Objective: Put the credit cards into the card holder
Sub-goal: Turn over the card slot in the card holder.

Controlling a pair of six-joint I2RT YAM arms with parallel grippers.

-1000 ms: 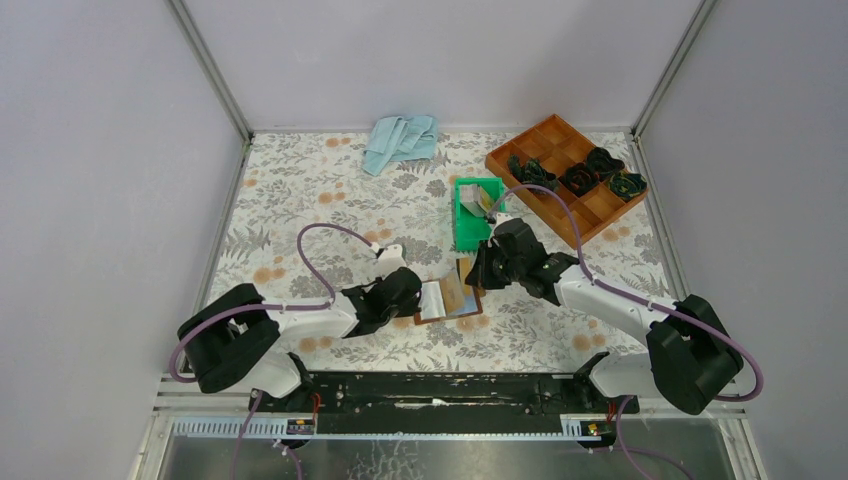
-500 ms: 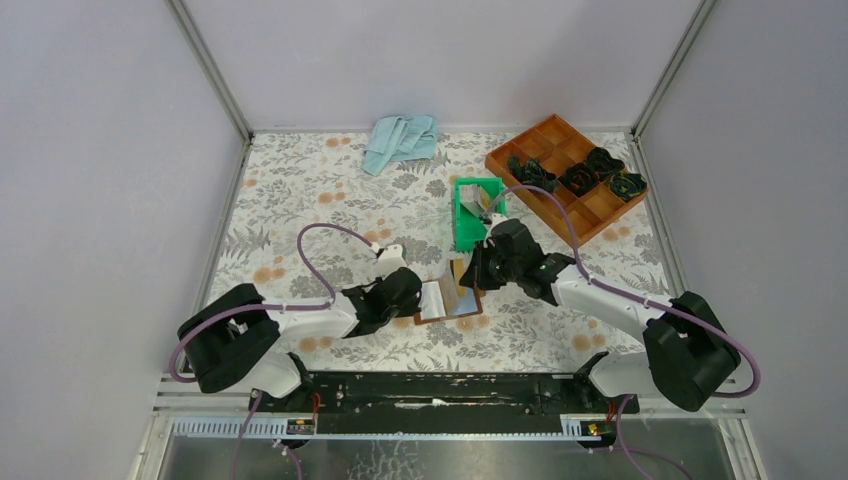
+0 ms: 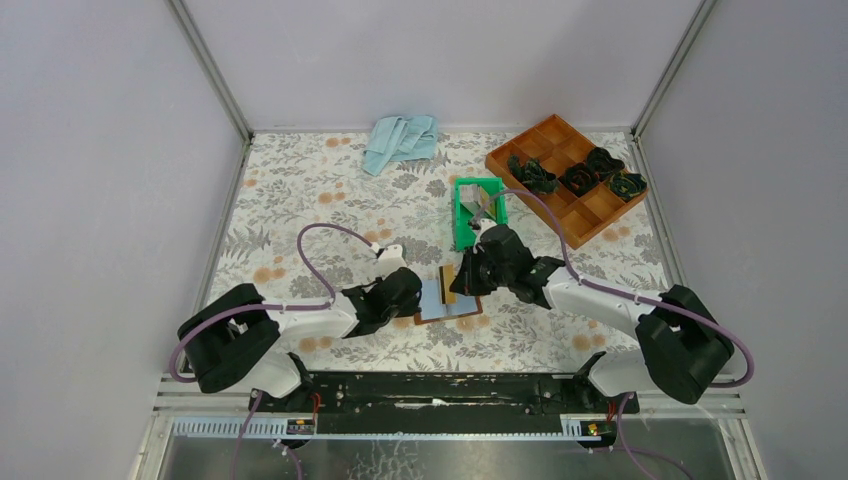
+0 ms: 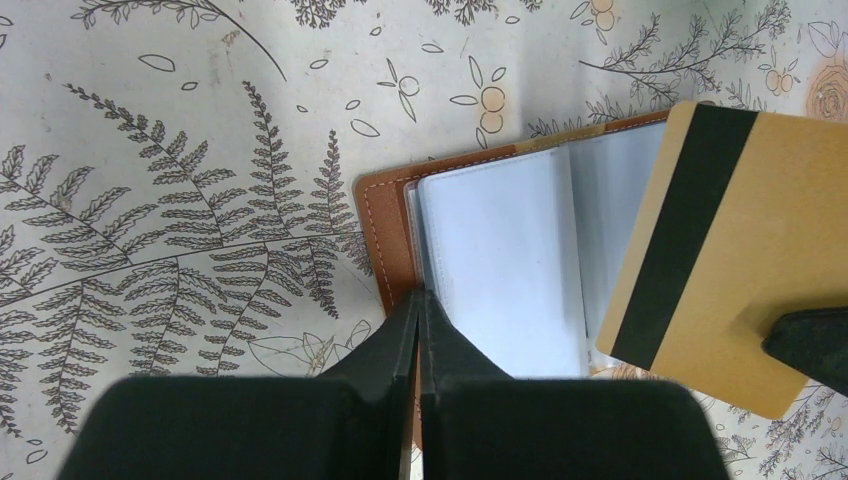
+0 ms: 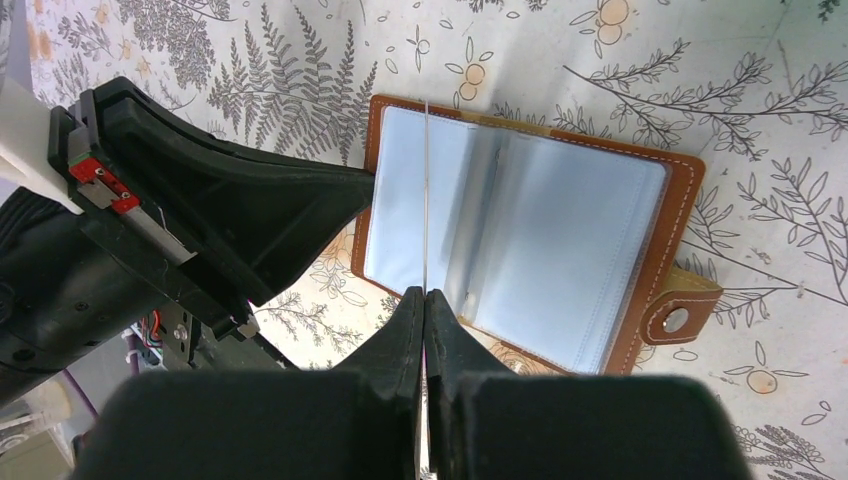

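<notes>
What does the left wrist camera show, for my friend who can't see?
A gold-tan credit card with a dark stripe hangs tilted over an open brown card holder with clear sleeves. The shut left gripper meets the holder's near edge; the right gripper's fingertip holds the card, above a fern-patterned tablecloth.

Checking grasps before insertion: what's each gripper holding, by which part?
Right gripper pinches the gold-tan plastic card with a dark stripe by the edge away from the stripe. Left gripper is shut on the nearest edge of the open brown leather card holder.
</notes>
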